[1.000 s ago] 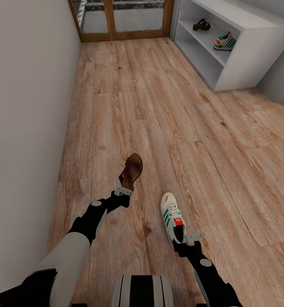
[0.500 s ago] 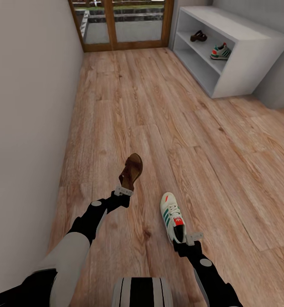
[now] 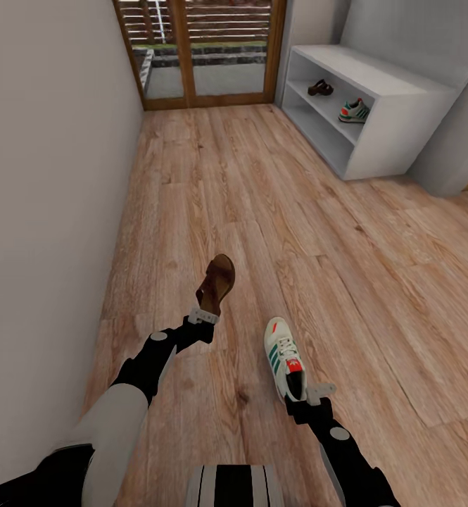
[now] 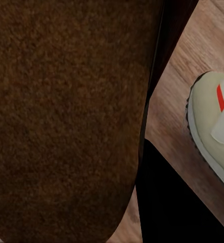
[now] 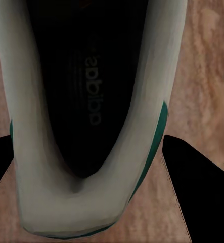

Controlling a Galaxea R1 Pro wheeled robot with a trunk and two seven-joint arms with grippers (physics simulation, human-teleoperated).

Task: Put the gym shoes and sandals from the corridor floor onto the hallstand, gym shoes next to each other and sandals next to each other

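Jaws clamped both sides: left gripper (image 3: 204,315) on a sandal (image 3: 217,282), right gripper (image 3: 311,392) on a gym shoe (image 3: 283,355), carried above corridor floor (image 3: 262,211). Hallstand (image 3: 402,134) far off, holding the other pair. Risk: heel-only grips slipping during the drive.

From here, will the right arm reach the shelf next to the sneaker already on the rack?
Probably not yet: the hallstand stands far ahead across open floor, and the right gripper holds a gym shoe near the base.

The hallstand (image 3: 395,134) carries 1 sandal (image 3: 321,87) and 1 gym shoe (image 3: 354,110) on its upper shelf.
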